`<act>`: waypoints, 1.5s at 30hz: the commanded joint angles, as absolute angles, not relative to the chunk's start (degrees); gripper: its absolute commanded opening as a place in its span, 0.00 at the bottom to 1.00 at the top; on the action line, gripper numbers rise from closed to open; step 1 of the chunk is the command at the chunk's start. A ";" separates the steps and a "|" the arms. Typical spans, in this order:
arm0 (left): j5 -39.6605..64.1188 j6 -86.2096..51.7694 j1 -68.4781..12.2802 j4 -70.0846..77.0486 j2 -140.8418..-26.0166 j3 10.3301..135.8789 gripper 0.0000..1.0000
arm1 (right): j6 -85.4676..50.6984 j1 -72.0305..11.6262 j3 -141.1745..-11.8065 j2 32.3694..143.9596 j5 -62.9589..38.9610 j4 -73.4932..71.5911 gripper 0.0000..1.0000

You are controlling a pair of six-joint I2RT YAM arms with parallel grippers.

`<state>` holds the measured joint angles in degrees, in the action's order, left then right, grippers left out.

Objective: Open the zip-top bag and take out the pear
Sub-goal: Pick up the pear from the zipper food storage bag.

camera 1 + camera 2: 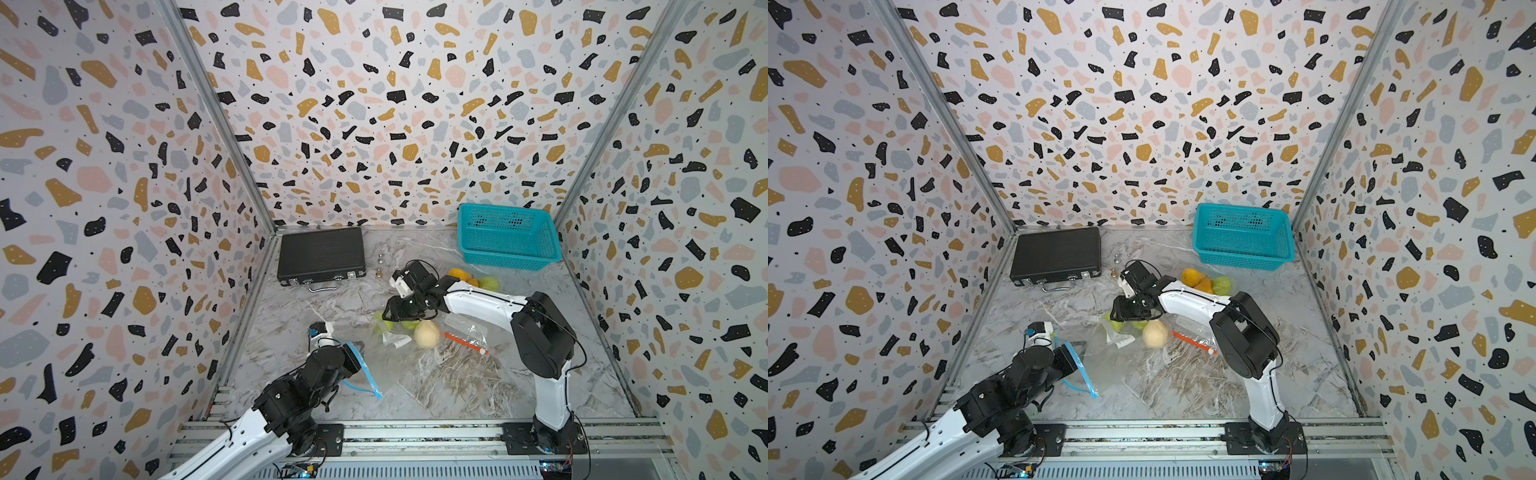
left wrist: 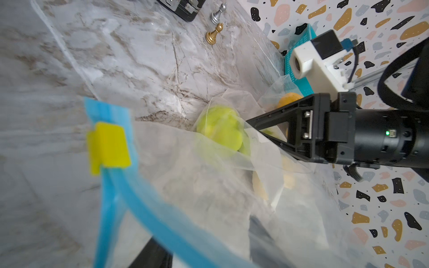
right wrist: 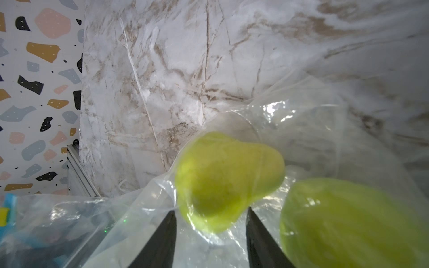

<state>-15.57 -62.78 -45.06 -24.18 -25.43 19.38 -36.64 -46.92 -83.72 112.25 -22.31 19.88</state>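
left fingers (image 2: 153, 255) apart, zip-top bag (image 2: 209, 197) film over them | right fingers (image 3: 162, 236) astride green pear (image 3: 222, 181), grip unclear

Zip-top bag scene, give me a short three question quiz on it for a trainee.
1. True or false: the yellow slider sits on the zip-top bag's blue zip strip.
2. Which pincer straddles a green pear? A left, B right.
3. Fill in: the gold chess piece stands beside a ___ one.
Key: 1 true; 2 B, the right pincer; 3 silver.
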 commanded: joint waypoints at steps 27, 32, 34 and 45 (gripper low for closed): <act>-16.11 -62.84 -44.83 -27.26 -22.19 18.11 0.52 | -38.72 -47.98 -87.53 121.63 -23.03 20.23 0.21; -15.01 -62.84 -44.83 -26.63 -22.14 17.44 0.52 | -40.46 -48.12 -84.64 121.82 -24.26 18.33 0.22; -13.83 -63.19 -44.92 -25.16 -22.09 16.31 0.53 | -42.13 -48.50 -82.58 121.98 -25.86 15.72 0.23; -8.52 -61.94 -44.93 -25.58 -21.65 17.00 0.53 | -42.16 -46.13 -85.26 117.76 -29.05 15.54 0.38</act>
